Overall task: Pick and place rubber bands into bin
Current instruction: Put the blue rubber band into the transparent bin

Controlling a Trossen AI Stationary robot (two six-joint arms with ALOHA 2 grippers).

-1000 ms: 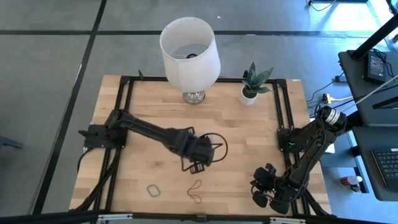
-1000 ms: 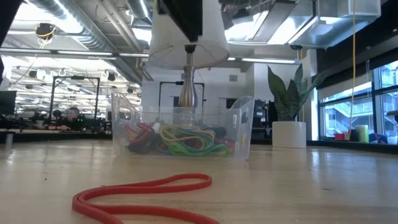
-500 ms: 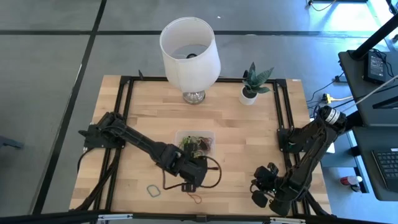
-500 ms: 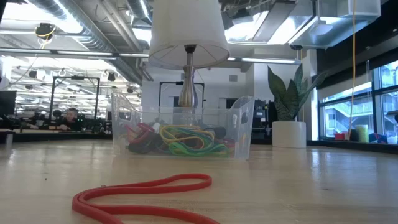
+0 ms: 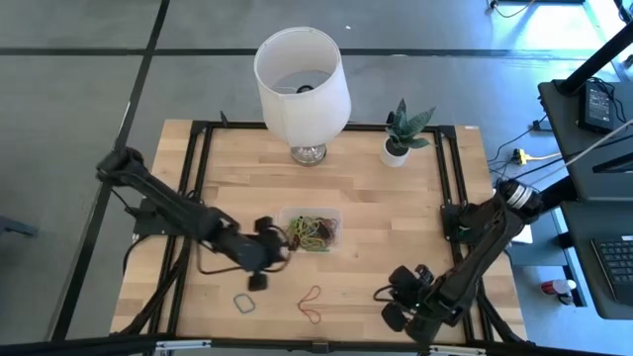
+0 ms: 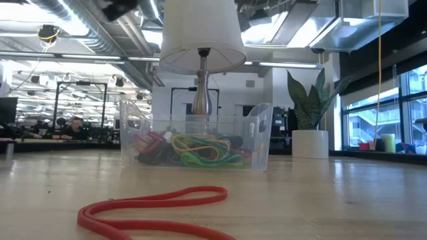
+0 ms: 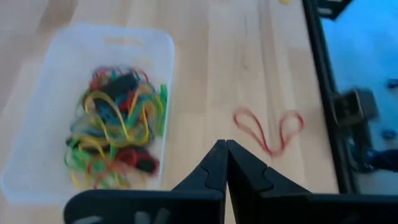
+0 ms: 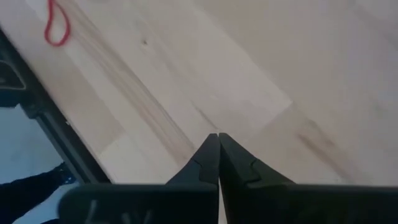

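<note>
Overhead, we see the wooden table (image 5: 376, 213) with the white lamp (image 5: 301, 79) and the small potted plant (image 5: 401, 133) along its far edge, both well away from either gripper. Our left gripper (image 5: 259, 281) hangs just beside the bin (image 5: 311, 229), on the bin's near left side, with its fingers pressed together and nothing between them. The bin is a clear shallow container holding a tangle of rubber bands (image 5: 315, 232) in yellow, green, red and black; in the left wrist view the same pile (image 7: 115, 127) lies to the left of the closed fingertips. Our right gripper (image 5: 391, 314) sits near the table's front edge, well apart from the bin, its fingers also pressed together and empty. Between the two grippers a loose red rubber band (image 5: 312, 303) lies on the bare wood, and a dark band (image 5: 243, 302) rests just in front of the left gripper.
</note>
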